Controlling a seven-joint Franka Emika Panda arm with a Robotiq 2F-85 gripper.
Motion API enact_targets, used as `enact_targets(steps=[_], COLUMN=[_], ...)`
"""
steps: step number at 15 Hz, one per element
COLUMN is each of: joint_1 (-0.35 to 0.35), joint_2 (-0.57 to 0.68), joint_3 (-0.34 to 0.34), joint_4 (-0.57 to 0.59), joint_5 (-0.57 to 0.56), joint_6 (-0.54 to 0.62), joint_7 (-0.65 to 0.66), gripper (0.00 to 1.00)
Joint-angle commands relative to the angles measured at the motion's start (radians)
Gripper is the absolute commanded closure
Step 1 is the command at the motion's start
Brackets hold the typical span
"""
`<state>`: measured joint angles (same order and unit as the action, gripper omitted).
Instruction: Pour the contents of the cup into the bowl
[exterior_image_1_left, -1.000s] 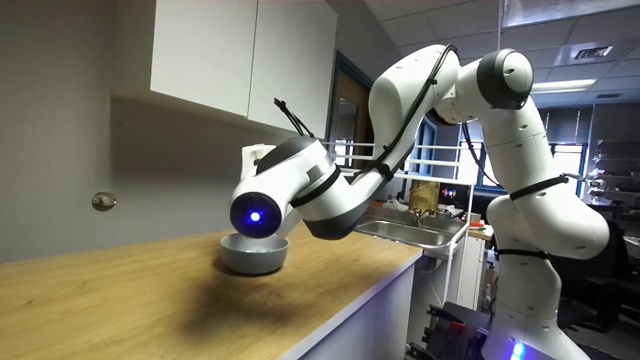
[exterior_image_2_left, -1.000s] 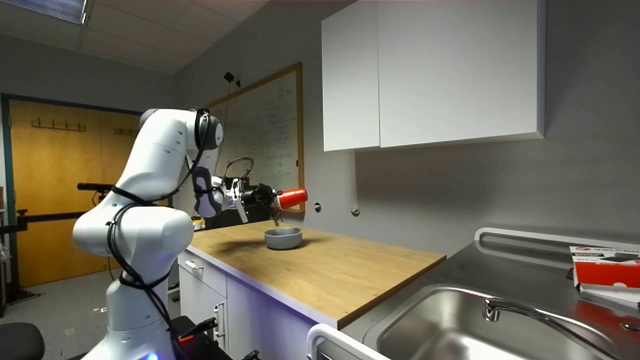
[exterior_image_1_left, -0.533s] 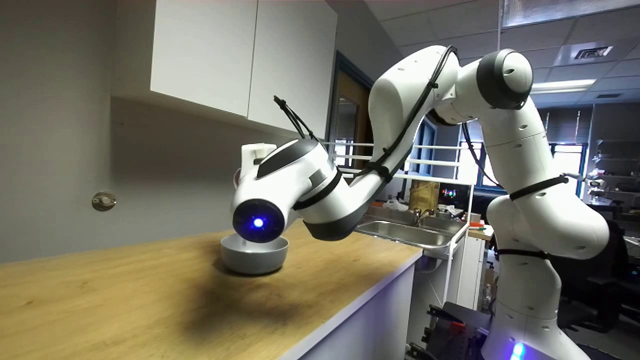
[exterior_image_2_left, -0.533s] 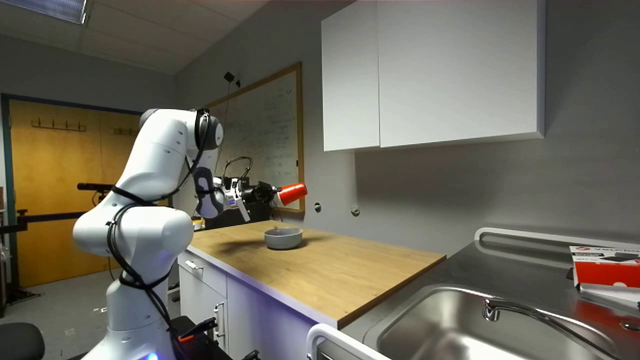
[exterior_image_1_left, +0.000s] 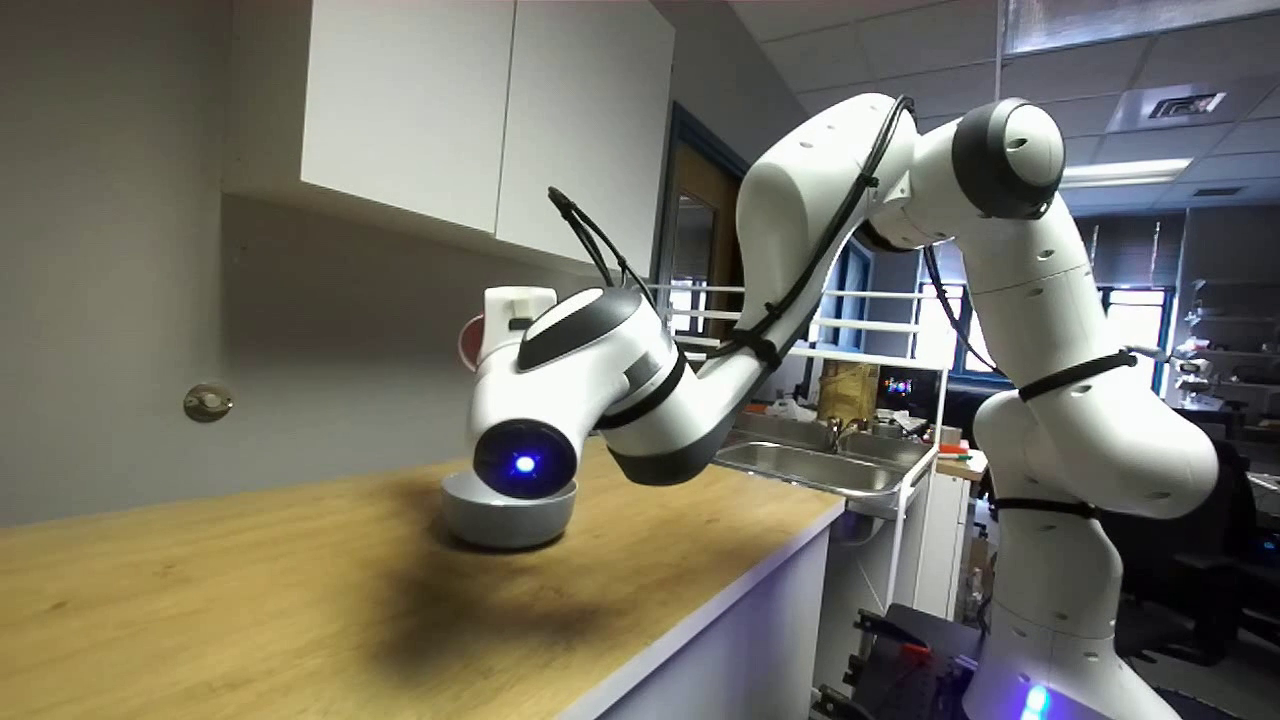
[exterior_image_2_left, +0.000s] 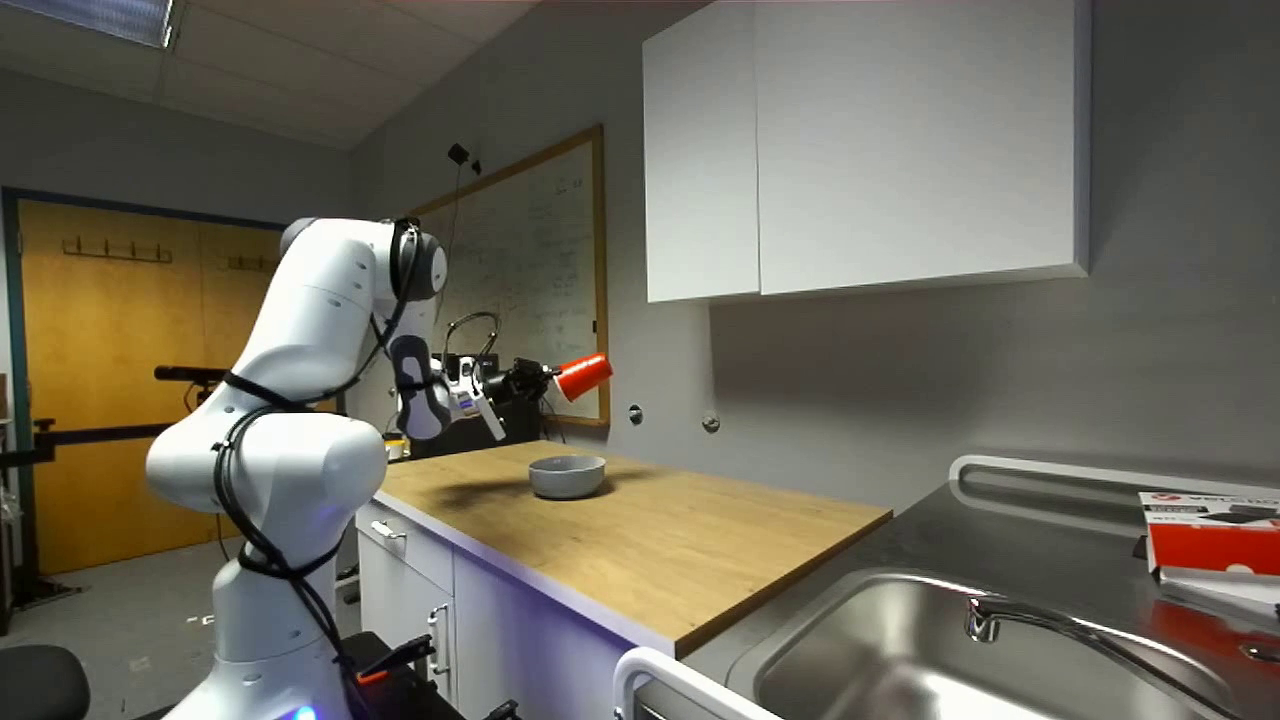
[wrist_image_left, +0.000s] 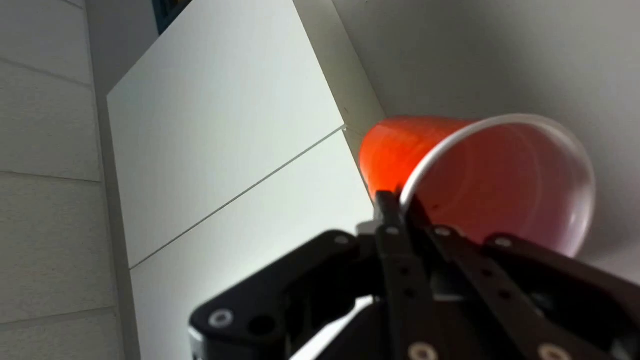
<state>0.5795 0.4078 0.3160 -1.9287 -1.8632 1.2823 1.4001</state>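
A red plastic cup is held tilted above the wood-topped bench, with the shallow grey bowl standing upright on the bench below. In the wrist view, the fingers are closed on the near edge of the cup, one outside its wall and the other reaching just inside its mouth, with only the plastic between them. The pale rim is turned toward the camera and to the right, exposing a reddish interior marked by faint curved rings. In an exterior view, the cup leans with its narrower base raised and its mouth lowered on the side of the fingers. In an exterior view, a rounded part of the cup projects from behind the white block near the end of the robot arm; the arm's end joint, glowing blue, overlaps the rim of the bowl. Cup and bowl are well apart in height. Whether the mouth lies directly over the bowl cannot be told, and the bottom of the bowl's interior is hidden. A white wall cabinet appears in both exterior views. A steel sink with a curved faucet adjoins the end of the bench, and a red-and-white box lies near the sink.
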Motion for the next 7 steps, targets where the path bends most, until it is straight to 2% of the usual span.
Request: enact_targets(steps=[1, 7], joint_1=[-0.018, -0.019], joint_2=[0.0, 0.009], joint_3=[0.022, 0.033], joint_4=[-0.01, -0.004], joint_5=[-0.036, -0.014], joint_6=[-0.031, -0.079], joint_7=[0.019, 0.021], gripper=[0.99, 0.99])
